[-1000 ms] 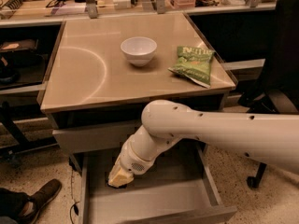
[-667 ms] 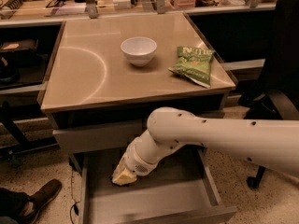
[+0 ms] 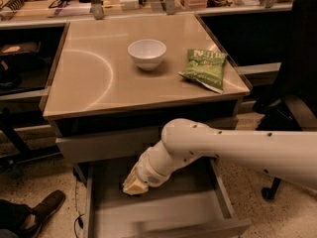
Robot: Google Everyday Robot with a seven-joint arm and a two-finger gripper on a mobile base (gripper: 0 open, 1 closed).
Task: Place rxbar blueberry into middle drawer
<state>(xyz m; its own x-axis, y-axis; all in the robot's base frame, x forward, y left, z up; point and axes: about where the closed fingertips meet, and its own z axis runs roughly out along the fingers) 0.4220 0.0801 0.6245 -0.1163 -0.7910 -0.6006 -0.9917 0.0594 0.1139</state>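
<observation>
My white arm reaches from the right down into the open middle drawer [image 3: 163, 209], a grey metal box pulled out below the tabletop. My gripper [image 3: 133, 185] is at the arm's end, low over the drawer floor near its back left part. The rxbar blueberry is not visible; the gripper and wrist hide whatever is under them.
A white bowl [image 3: 147, 53] and a green chip bag [image 3: 204, 68] sit on the beige tabletop [image 3: 89, 83]. A closed drawer front [image 3: 99, 144] is above the open one. A shoe [image 3: 42, 207] is on the floor at left, a dark chair [image 3: 292, 98] at right.
The arm's elbow has shifted a little to the right and the gripper has moved slightly right and deeper over the drawer floor.
</observation>
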